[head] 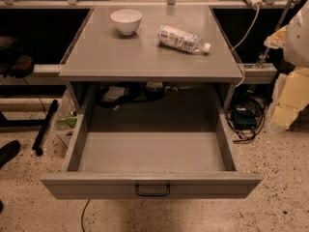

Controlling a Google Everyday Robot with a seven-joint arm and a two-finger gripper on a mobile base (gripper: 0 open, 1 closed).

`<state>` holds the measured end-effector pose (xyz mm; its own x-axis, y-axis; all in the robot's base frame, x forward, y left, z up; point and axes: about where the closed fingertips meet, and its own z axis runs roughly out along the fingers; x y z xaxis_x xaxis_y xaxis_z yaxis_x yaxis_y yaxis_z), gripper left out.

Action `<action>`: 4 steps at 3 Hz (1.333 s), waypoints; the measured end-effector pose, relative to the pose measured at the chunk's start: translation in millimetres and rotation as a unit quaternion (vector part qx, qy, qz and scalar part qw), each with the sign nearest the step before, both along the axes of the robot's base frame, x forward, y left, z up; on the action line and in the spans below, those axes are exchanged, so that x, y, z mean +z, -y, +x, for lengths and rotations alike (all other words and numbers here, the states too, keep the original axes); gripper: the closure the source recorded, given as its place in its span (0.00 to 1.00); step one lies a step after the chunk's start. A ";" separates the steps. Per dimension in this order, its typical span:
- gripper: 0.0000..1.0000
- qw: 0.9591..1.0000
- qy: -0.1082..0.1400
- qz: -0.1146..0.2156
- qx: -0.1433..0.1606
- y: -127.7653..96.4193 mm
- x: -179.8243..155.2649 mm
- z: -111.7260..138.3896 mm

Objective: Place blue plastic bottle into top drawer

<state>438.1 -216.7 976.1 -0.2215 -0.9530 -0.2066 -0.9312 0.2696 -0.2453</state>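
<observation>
White arm (pixel 298 33) — cream gripper (pixel 289 103), right edge.

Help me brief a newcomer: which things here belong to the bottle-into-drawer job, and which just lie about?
Job: blue plastic bottle, lying on the cabinet top; top drawer, pulled open; gripper, at the right edge.
Lying about: white bowl; cables on the floor.

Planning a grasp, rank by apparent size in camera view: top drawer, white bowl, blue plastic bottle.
Largest first:
top drawer
blue plastic bottle
white bowl, though those two look close.
The gripper is in view at the right edge.
</observation>
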 end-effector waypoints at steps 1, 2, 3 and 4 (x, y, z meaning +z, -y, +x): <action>0.00 1.000 0.000 0.000 0.000 0.0 0.0 0.1; 0.00 0.999 0.004 0.028 -0.025 -0.5 -3.4 20.3; 0.00 0.996 0.015 0.075 -0.056 -4.4 -16.3 53.3; 0.00 0.987 0.033 0.129 -0.089 -12.5 -26.5 89.6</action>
<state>527.7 -204.1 949.7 -0.3582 -0.8136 -0.4579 -0.8475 0.4891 -0.2060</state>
